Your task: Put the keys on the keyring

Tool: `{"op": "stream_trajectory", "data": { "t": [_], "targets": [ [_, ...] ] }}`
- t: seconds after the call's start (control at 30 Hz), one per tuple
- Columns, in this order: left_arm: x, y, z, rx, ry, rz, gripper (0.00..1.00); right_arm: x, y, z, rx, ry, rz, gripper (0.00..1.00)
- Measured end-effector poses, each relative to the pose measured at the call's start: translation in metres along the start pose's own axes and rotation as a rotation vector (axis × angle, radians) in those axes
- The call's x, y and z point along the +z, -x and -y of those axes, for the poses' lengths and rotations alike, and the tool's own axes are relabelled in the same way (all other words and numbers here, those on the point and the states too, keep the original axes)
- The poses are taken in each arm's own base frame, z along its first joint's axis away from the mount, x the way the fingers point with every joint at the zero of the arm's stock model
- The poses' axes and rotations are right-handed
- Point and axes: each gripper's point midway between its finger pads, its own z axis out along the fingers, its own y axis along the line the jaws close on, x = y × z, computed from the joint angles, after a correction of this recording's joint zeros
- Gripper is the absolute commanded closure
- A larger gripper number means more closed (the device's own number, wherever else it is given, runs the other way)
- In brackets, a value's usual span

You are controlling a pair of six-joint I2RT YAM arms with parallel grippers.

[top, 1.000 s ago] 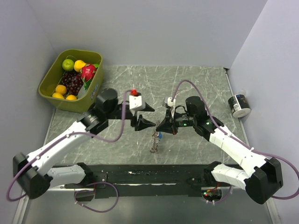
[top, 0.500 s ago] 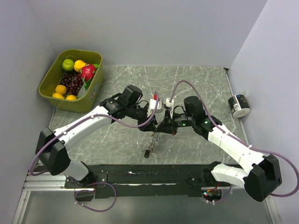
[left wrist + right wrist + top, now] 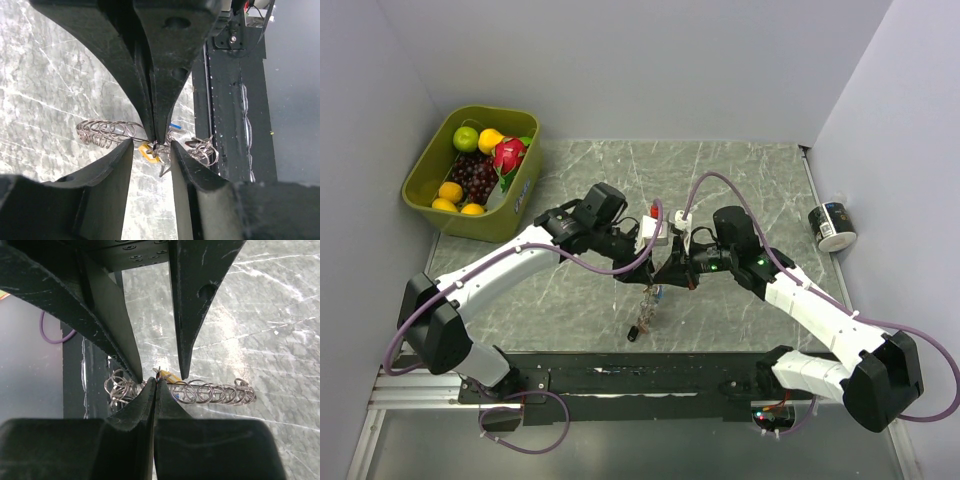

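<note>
The keyring point(image 3: 648, 302) hangs as a long silvery coil under my right gripper point(image 3: 667, 272), which is shut on its wire. In the right wrist view the keyring point(image 3: 212, 391) stretches sideways just past my shut fingertips point(image 3: 156, 382). A yellow key point(image 3: 148, 153) and a blue key point(image 3: 175, 126) dangle on it, and a dark key point(image 3: 633, 333) hangs lowest. My left gripper point(image 3: 151, 146) faces the right one, its jaws apart on either side of the right fingertips and the yellow key, touching neither.
An olive bin point(image 3: 423, 165) full of fruit stands at the back left. A small black and white canister point(image 3: 833, 227) sits beyond the table's right edge. A black rail point(image 3: 640, 375) runs along the near edge under both arms.
The left arm has come down to meet the right gripper, and its jaws have narrowed. The keyring has sagged, with a dark key now hanging lower. The right gripper stays shut.
</note>
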Motion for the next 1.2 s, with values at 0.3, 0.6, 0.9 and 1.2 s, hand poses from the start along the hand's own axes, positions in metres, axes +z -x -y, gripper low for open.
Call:
{"op": "stream_trajectory", "data": {
  "t": [0.3,0.6,0.9,1.2],
  "targets": [
    [-0.0002,0.0,-0.0003,0.001,0.003,-0.002,0.68,0.0004,-0.0003,-0.0006,0.001,0.005,-0.001,1.0],
    [-0.0017,-0.0016,-0.0023,0.0,0.017,-0.015,0.64,0.0005,-0.0003,-0.001,0.001,0.006,-0.001,1.0],
    [-0.0028,-0.0021,-0.0025,0.006,0.023,-0.019,0.75,0.0005,-0.0003,-0.0009,0.001,0.005,-0.001,1.0],
    [-0.0024,-0.0029,-0.0029,0.006,0.022,-0.021,0.67,0.0001,0.0005,-0.0017,0.002,0.005,0.001,1.0]
  ]
}}
